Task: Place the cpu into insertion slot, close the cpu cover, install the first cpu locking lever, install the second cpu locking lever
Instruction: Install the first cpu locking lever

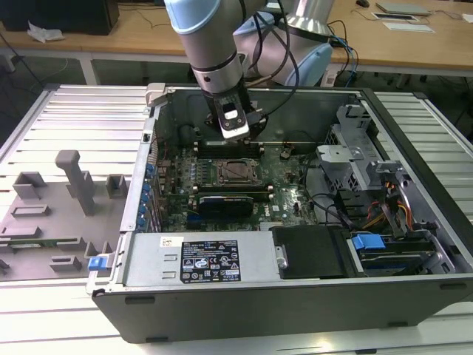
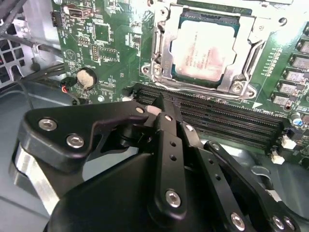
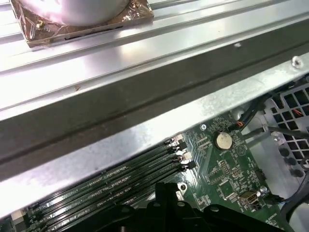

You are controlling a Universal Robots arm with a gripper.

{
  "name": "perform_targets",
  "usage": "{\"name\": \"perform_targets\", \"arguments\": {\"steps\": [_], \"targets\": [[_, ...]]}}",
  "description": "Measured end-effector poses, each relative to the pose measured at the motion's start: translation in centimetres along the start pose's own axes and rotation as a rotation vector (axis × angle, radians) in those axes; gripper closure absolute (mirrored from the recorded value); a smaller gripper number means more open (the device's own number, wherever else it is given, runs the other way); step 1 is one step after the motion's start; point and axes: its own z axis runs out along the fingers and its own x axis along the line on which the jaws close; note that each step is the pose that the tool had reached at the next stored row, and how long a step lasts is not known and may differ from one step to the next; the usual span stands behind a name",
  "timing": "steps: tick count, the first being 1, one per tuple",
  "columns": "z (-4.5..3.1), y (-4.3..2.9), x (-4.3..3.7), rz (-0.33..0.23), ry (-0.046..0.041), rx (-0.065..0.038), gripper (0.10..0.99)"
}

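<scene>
An open computer case (image 1: 318,277) lies on a ribbed metal table (image 1: 66,126). Inside, a green circuit board (image 2: 106,43) carries a round coin battery (image 2: 87,77) (silver) near long black memory slots (image 2: 227,121). Grey plastic fixtures (image 1: 70,185) stand beside the case.

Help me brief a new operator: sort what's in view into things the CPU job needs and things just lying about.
Belongs to the job:
- square silver-grey metal cpu, seated in the socket
- thin silver metal cpu cover, down around it
- black gripper, above the memory slots

Just lying about:
- long black memory slots
- round silver coin battery
- grey fixture blocks
- blue cable connector
</scene>
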Motion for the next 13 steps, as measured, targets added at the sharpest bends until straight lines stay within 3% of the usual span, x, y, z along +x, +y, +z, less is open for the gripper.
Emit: {"name": "perform_targets", "arguments": {"steps": [3, 4, 6, 7, 8, 10, 12, 13], "targets": [[0.1, -0.02, -0.22, 0.007, 0.049, 0.021, 0.98], [0.14, -0.05, -0.37, 0.012, 0.0863, 0.039, 0.98], [0.17, -0.07, -0.53, 0.016, 0.1187, 0.054, 0.98], [0.21, -0.06, -0.65, 0.02, 0.1425, 0.065, 0.98], [0.24, -0.05, -0.7, 0.022, 0.1586, 0.073, 0.98], [0.24, -0.05, -0.7, 0.023, 0.1654, 0.076, 0.98], [0.26, -0.04, -0.7, 0.022, 0.1644, 0.082, 0.98], [0.25, -0.04, -0.71, 0.016, 0.1623, 0.108, 0.98]]}}
